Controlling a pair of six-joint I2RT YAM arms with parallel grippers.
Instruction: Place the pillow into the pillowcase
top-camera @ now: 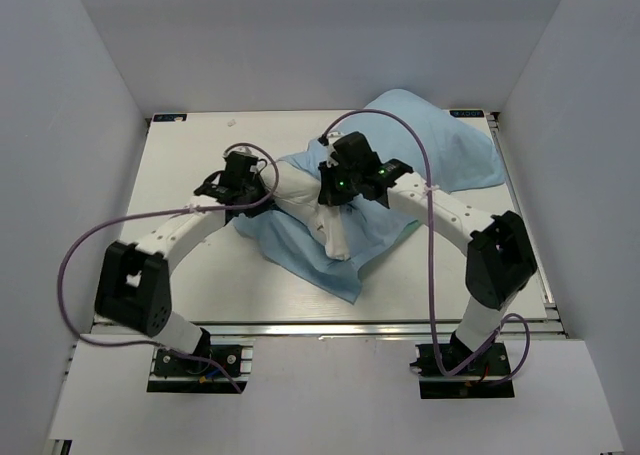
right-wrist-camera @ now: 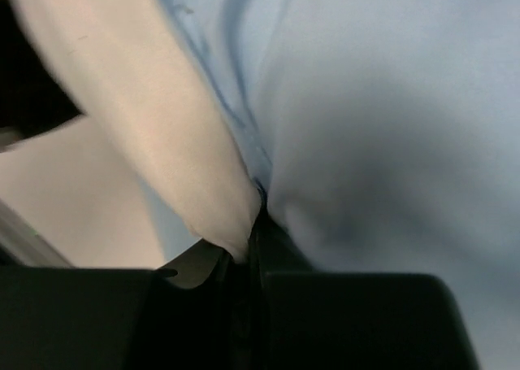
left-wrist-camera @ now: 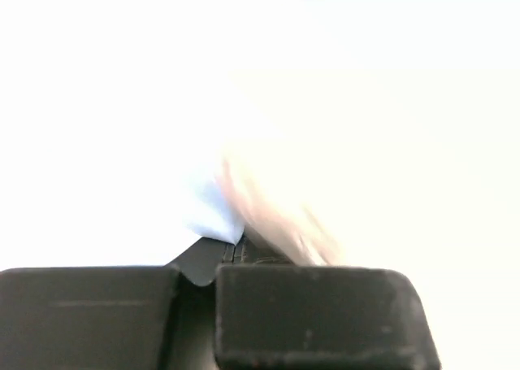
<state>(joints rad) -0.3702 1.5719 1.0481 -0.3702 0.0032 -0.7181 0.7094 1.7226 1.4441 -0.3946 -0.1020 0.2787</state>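
My left end effector (left-wrist-camera: 218,260) narrow, nipping limp light-blue fabric pillowcase (top-camera: 440,140). Right end effector (right-wrist-camera: 250,260) narrow where it meets plump white stuffed pillow (top-camera: 296,191). Risk: I pinch both layers, stalling insertion.

Left arm (top-camera: 170,237) and right arm (top-camera: 455,210): white tubular links between black, blocky joint housings; one purple cable (top-camera: 70,265) loops wide at 9 o'clock; a second purple cable (top-camera: 430,265) arcs at 3 o'clock; green indicator lights (top-camera: 343,183) glow on the right wrist; black base plates (top-camera: 195,363) at 6 o'clock; left gripper (left-wrist-camera: 231,252) and right gripper (right-wrist-camera: 253,224): matte black, square-edged fingers.
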